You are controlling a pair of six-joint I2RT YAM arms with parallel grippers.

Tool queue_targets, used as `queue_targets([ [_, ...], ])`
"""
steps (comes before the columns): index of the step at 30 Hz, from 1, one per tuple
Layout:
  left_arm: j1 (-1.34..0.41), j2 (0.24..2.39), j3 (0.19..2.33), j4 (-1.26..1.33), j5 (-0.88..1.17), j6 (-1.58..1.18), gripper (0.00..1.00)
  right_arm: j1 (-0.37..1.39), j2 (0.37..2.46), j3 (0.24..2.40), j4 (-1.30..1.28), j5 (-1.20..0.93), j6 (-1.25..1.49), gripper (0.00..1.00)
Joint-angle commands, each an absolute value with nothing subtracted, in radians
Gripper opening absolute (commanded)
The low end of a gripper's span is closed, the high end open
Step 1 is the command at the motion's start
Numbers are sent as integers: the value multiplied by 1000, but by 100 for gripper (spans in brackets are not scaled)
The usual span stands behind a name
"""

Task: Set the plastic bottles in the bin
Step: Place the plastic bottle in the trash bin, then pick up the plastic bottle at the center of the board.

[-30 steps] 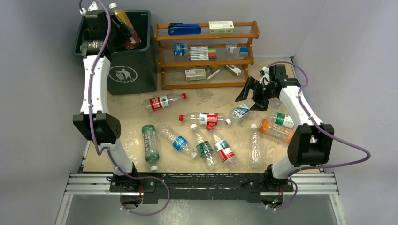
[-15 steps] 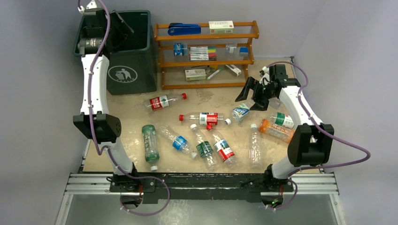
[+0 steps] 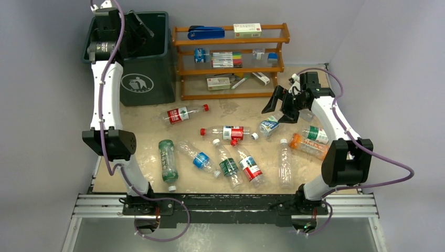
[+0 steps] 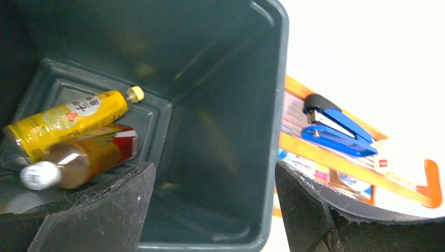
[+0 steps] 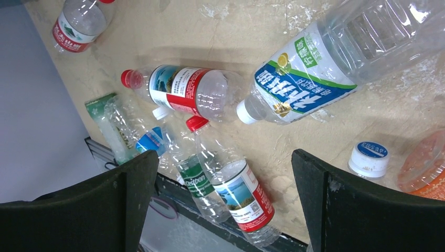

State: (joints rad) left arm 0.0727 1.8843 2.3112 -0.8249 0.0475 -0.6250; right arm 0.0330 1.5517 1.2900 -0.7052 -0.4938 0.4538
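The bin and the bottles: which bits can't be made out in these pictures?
- Top external: the bin's floor, hidden by its wall and the left arm.
- Left wrist: the brown bottle, blurred.
- Right wrist: orange bottle, cut off by the edge.
- Top external: wooden rack labels, too small.

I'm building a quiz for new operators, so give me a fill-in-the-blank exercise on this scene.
1. In the left wrist view, ____ plastic bottles lie inside the bin.
2. The brown bottle there has a ____ cap.
3. The right gripper hangs over the table with its jaws ____.
4. The stapler on the wooden rack is ____.
Missing words: two; white; open; blue.
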Motion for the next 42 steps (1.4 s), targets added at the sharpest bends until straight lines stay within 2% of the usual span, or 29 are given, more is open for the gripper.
queue_targets([
  [1,1,1795,2354,-795,86,-595,84,39,1538,1299,-683,-540,453,100],
  [18,-270,1710,2283,-864,24,-433,85,38,1543,1304,-670,-563,453,100],
  [24,-395,1734,2275,-962,-69,-337,85,38,1535,1301,-676,-559,451,100],
  [37,-599,1746,2091,-969,-118,-361,84,39,1504,1291,-690,-567,454,100],
  [42,-626,1790,2076,-1026,-116,-322,85,38,1496,1285,-694,-571,455,100],
])
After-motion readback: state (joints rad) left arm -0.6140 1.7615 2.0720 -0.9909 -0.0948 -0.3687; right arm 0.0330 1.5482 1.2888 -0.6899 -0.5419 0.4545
